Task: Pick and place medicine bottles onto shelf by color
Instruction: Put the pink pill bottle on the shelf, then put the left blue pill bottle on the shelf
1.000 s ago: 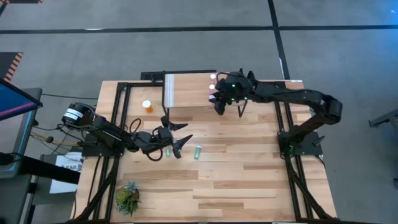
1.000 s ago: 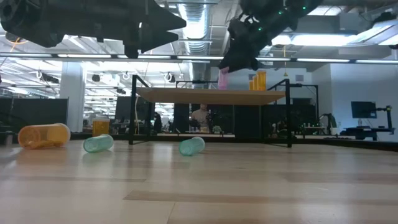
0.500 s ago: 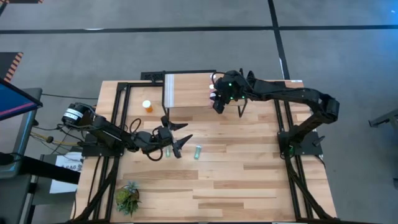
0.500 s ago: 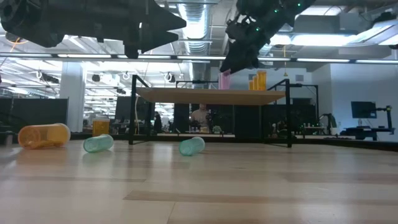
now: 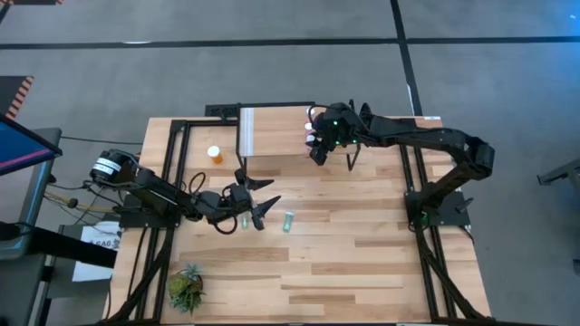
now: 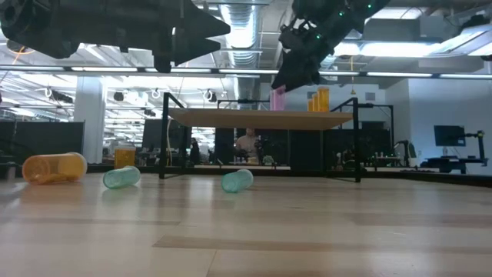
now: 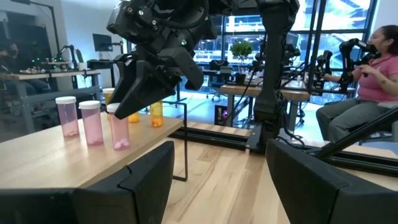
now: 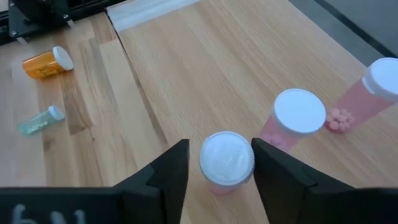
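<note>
The right end effector [image 5: 314, 145] hangs over the near edge of the shelf [image 5: 272, 131], its fingers [image 8: 163, 176] parted with a pink bottle [image 8: 226, 163] standing upright between them; a narrow gap shows only on the left side of the white cap, so the fingers straddle it without clearly gripping. Just beyond that bottle stand two more pink bottles [image 8: 294, 119] in a row on the shelf top, each upright and apart from the next. In the left wrist view three orange bottles [image 7: 156, 112] stand on the shelf behind the right end effector. The left end effector [image 5: 258, 201] hovers above the surface in front of the shelf, its fingers [image 7: 309, 180] spread wide and empty. Directly beneath it lies a teal bottle [image 5: 244, 220] on its side, and just to its right a second teal bottle [image 5: 288, 220] also lies flat. A wide orange bottle [image 5: 215, 155] stands on the surface to the left of the shelf, well apart from both end effectors. A small green plant [image 5: 187, 288] sits near the surface's front left corner. A person [image 7: 367, 74] in a pink top sits in the room beyond.
</note>
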### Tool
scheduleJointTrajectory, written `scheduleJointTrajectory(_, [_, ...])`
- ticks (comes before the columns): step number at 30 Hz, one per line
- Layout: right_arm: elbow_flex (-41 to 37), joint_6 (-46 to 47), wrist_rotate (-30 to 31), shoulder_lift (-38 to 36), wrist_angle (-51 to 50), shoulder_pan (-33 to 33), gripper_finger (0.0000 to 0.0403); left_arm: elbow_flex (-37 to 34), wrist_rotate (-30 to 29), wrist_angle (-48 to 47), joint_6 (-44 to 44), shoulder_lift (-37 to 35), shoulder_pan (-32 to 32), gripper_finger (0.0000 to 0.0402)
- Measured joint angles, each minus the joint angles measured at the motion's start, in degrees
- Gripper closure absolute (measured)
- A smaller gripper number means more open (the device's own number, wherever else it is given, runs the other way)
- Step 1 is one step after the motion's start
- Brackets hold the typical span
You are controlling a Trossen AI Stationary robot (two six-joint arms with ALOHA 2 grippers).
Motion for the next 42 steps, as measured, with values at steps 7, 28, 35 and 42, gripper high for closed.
scheduleJointTrajectory(7, [0.0, 0.1, 0.0, -0.4, 0.8, 0.0, 0.0164, 0.0, 0.0, 0.0, -0.2, 0.0, 0.0, 0.0157])
scheduleJointTrajectory(28, [10.8, 0.2, 1.3, -7.2, -19.8, 5.4, 0.0147, 0.0, -0.1, -1.9, -0.3, 0.0, 0.0, 0.0157])
scheduleJointTrajectory(35, [-1.6, 6.8, 8.9, -21.2, -16.5, 16.8, 0.0148, 0.0, 0.6, -4.1, -3.2, -0.5, 0.4, 0.0157])
scheduleJointTrajectory(42, [-21.6, 13.2, 18.8, -30.6, 3.3, 34.2, 0.0148, 0.0, 5.4, -4.5, -6.2, -0.5, 2.0, 0.0157])
